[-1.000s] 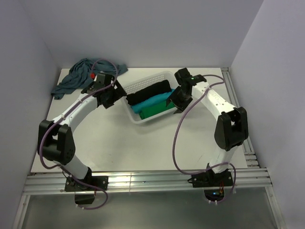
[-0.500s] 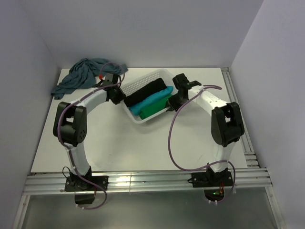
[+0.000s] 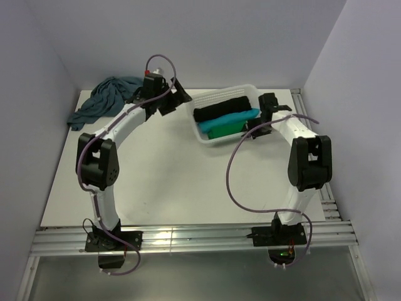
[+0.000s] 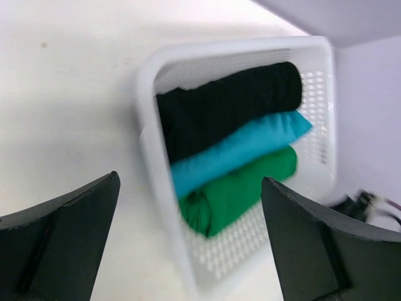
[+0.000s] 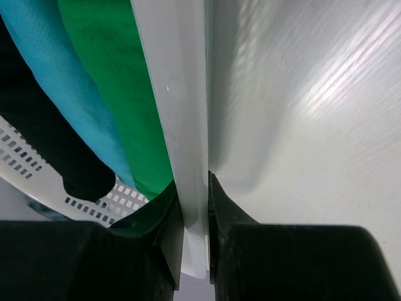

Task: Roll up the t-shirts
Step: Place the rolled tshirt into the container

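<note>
T-shirts (image 5: 94,88) in basket (image 5: 168,94) beside right end effector (image 5: 194,226)

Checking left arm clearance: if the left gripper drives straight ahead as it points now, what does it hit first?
Probably the near wall of the white basket, which sits centred ahead of the open left gripper in its wrist view. Bare table may come first; depth is unclear.

We saw a pale table (image 3: 169,182) carrying a white mesh basket (image 3: 220,142) toward its far right and a crumpled grey-teal t-shirt (image 3: 103,103) at its far-left corner.
</note>
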`<state>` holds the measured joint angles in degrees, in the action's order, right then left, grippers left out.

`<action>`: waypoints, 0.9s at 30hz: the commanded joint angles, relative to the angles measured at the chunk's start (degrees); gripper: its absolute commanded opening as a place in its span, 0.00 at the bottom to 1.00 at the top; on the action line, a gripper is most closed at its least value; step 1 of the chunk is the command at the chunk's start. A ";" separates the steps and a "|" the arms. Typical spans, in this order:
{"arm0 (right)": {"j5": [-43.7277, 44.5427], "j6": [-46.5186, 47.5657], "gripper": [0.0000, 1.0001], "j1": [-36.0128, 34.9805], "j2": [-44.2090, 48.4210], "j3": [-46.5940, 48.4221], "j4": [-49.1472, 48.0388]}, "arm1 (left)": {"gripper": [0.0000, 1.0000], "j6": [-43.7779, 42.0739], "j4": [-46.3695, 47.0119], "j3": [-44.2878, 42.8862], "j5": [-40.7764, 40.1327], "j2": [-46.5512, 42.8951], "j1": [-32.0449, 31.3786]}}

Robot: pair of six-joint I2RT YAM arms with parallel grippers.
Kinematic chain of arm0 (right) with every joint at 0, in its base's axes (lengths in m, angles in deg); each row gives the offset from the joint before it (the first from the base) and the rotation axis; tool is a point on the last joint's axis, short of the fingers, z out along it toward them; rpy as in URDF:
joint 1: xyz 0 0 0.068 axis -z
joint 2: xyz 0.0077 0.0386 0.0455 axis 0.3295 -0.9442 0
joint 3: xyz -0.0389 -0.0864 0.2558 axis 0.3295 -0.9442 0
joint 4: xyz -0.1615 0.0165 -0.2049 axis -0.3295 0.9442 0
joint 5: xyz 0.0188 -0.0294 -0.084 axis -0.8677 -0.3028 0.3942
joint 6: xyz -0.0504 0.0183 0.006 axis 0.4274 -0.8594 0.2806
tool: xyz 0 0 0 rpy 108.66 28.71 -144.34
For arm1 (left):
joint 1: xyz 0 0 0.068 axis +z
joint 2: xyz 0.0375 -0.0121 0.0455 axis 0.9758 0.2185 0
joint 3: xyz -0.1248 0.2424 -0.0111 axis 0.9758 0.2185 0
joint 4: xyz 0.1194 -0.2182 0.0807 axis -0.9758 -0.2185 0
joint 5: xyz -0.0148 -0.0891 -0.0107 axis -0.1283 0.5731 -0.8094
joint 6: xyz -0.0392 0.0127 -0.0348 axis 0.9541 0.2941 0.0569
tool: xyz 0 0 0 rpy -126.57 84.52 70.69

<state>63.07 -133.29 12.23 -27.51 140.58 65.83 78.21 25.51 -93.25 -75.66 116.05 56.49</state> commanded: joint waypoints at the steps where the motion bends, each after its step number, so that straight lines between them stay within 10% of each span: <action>1: 5.45 -0.02 0.00 6.98 -1.37 3.63 1.43 | 0.99 -2.05 2.44 -1.38 5.81 -8.33 1.10; 11: 3.79 12.98 0.09 18.51 -14.98 23.57 2.29 | 1.00 -1.26 3.58 13.38 7.83 -18.98 3.66; 14: 3.43 16.07 0.46 19.31 -18.15 30.62 6.42 | 0.99 -1.35 3.40 15.67 7.84 -21.17 3.66; 15: 2.74 16.68 0.75 19.22 -17.46 31.41 7.74 | 0.99 -1.43 3.14 16.55 7.84 -21.71 3.66; 27: -4.20 34.05 0.82 15.80 21.24 6.48 0.93 | 0.99 -3.98 -5.29 27.96 7.22 -39.10 4.01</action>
<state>62.11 -109.13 30.42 -18.27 150.68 69.43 76.27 22.47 -67.87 -68.80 82.59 60.32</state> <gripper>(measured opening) 0.819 0.995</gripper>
